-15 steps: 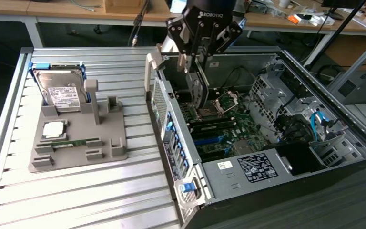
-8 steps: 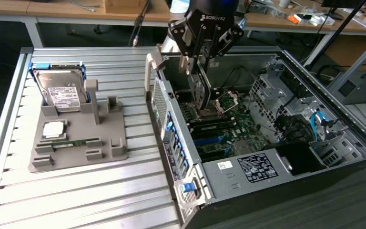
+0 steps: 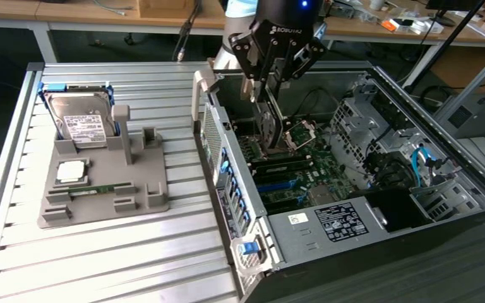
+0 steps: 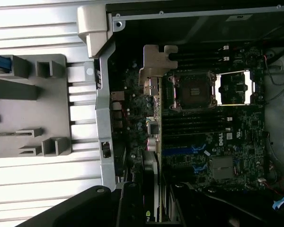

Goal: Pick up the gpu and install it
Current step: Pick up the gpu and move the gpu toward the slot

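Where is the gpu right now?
Exterior view: the gpu is held on edge in the claw, inside the open case, its lower end over the motherboard beside the CPU socket.

wooden desks (image 3: 7,7) behind a slatted metal table (image 3: 99,252).

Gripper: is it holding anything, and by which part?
The black gripper holds the gpu, a thin dark circuit card, by its upper edge.
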{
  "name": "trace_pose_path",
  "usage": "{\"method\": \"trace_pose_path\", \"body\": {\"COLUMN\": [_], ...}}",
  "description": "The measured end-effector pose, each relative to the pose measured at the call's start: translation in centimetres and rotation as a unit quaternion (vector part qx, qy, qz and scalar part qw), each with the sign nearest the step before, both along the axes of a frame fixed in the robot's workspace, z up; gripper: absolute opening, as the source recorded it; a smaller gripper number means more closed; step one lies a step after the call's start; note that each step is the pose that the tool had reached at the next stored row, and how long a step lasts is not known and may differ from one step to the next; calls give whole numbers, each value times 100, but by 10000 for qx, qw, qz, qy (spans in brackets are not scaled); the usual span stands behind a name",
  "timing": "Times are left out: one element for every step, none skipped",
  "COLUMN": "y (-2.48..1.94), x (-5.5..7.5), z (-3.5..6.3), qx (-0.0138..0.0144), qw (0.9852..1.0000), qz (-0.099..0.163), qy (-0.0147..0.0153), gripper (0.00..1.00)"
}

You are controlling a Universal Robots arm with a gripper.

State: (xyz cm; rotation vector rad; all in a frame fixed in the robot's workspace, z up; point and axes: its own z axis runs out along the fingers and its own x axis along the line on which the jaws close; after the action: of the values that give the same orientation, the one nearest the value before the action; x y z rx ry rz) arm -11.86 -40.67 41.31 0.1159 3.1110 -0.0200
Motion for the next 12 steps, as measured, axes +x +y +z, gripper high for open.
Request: {"method": "trace_pose_path", "body": {"y": [0, 0, 0, 0, 0, 0, 0, 0, 0, 0, 0, 0], "x": [9, 21, 29, 40, 47, 56, 63, 71, 77, 88, 102, 120], "z": [-9, -20, -29, -39, -48, -57, -66, -75, -82, -94, -107, -119], "qx": [-2, -4, -5, -7, -9, -10, -12, -13, -15, -17, -20, -24], "qw": [10000, 10000, 10000, 10000, 10000, 10000, 10000, 10000, 10000, 10000, 10000, 10000], "qz": [0, 0, 0, 0, 0, 0, 0, 0, 0, 0, 0, 0], "qy": [0, 0, 0, 0, 0, 0, 0, 0, 0, 0, 0, 0], "gripper": [27, 27, 27, 27, 27, 27, 27, 27, 27, 27, 27, 27]}}
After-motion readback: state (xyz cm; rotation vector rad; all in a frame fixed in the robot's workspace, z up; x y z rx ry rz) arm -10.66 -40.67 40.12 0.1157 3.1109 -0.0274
